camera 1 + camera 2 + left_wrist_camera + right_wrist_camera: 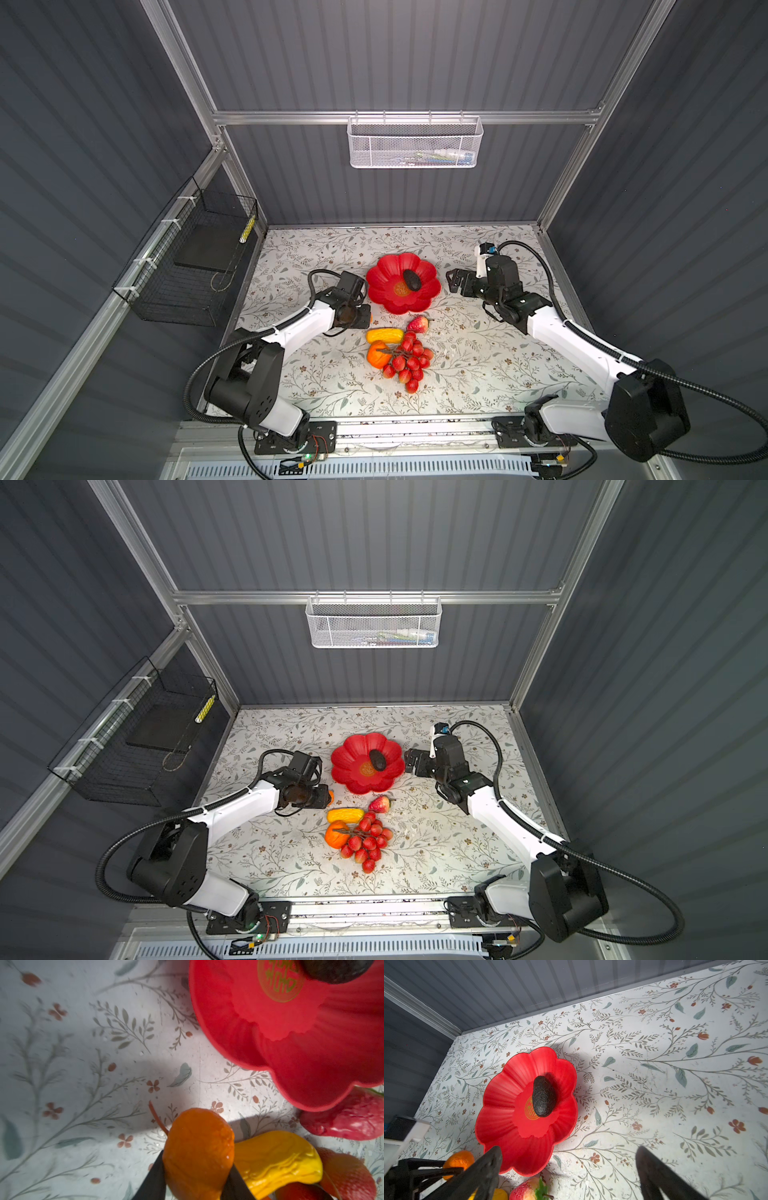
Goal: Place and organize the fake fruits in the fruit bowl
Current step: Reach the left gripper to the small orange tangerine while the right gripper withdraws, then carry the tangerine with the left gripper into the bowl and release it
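The red flower-shaped fruit bowl [384, 272] [351, 752] sits mid-table with the dark avocado [412, 279] [543, 1096] lying in it, partly over the gold emblem. My left gripper [365, 318] [197, 1164] is shut on an orange round fruit [199, 1142], just left of and nearer than the bowl [291, 1059]. Still on the table are the strawberry [418, 324], the yellow oblong [379, 335], a second orange round [375, 355] and the red grape bunch [409, 362]. My right gripper [453, 282] [566, 1167] is open and empty beside the bowl's right edge.
A white mesh basket [414, 143] hangs on the back rail. A black wire basket [187, 266] is fixed to the left wall. Grey panel walls close in the floral tabletop [478, 365] on three sides.
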You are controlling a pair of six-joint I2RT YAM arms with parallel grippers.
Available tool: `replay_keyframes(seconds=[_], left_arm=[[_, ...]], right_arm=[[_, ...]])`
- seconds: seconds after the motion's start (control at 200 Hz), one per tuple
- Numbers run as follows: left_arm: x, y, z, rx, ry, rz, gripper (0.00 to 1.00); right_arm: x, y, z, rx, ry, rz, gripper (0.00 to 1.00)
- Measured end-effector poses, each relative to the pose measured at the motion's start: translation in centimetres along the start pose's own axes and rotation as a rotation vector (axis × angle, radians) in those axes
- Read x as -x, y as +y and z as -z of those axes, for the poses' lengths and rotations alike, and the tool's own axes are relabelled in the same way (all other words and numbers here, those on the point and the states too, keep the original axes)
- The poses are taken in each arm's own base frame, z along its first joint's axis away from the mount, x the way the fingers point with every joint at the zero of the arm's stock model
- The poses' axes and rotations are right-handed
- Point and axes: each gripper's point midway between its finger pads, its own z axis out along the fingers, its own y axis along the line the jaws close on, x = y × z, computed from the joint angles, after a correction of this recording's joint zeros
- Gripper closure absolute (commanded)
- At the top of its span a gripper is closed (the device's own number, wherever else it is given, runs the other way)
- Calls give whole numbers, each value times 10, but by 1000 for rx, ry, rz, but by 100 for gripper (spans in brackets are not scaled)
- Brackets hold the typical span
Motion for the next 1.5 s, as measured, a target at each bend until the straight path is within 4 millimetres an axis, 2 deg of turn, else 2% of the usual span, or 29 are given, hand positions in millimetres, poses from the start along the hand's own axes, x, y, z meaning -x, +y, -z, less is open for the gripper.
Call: replay_keyframes(seconds=[0.06,0.19,0.28,0.385,0.47,0.55,0.695,0.875,1.211,1.501], left_arm=[[17,-3,16,7,-42,-27,66],[70,-18,57,5,-179,-100,65],[103,-29,75,-2,-256,-146,65],[135,-41,71,-7,-289,-185,65],[150,-51,47,-14,-272,-217,65],[151,-63,20,-26,-233,-249,64],[142,-91,-31,-35,-145,-322,64],[126,-102,-69,-21,-73,-354,61],[128,-93,-93,32,-44,-332,46],[129,-90,-91,49,-45,-317,29]], right_arm=[[0,0,0,2,1,-2,1],[0,-2,0,0,0,-6,1],[-3,-5,0,-3,5,-13,1],[-8,-8,3,-7,13,-17,1],[-9,-9,11,-5,4,-19,1],[-9,-9,19,-1,-9,-21,1],[-16,-15,26,-10,-3,-28,1],[-33,-24,29,-27,28,-43,1],[-51,-24,29,1,70,-87,1],[-84,-20,18,60,164,-167,4]])
